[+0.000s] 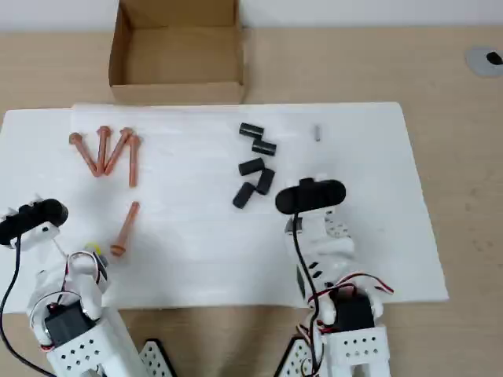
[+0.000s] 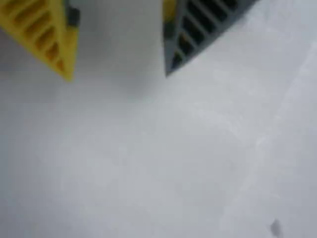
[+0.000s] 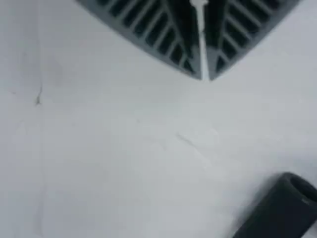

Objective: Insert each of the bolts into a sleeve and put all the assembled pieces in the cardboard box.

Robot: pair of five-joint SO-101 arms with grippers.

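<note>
Several copper bolts point(image 1: 106, 151) lie fanned out on the left of the white sheet point(image 1: 189, 259), and one more bolt point(image 1: 126, 228) lies apart, nearer my left arm point(image 1: 35, 224). Several black sleeves point(image 1: 255, 165) are scattered mid-sheet, just beyond my right arm point(image 1: 310, 196). The cardboard box point(image 1: 118, 55) stands open past the sheet's far edge. My left gripper point(image 2: 117, 75) is open over bare sheet, a yellow finger point(image 2: 49, 34) on one side and a dark one on the other. My right gripper point(image 3: 203, 77) is shut and holds nothing, with one sleeve point(image 3: 280, 208) lying close by.
A small grey pin-like piece point(image 1: 317, 132) lies on the sheet to the right of the sleeves. The wooden table point(image 1: 456, 157) runs around the sheet, with a grey round fitting point(image 1: 483, 60) at its far right. Both arm bases stand at the near edge.
</note>
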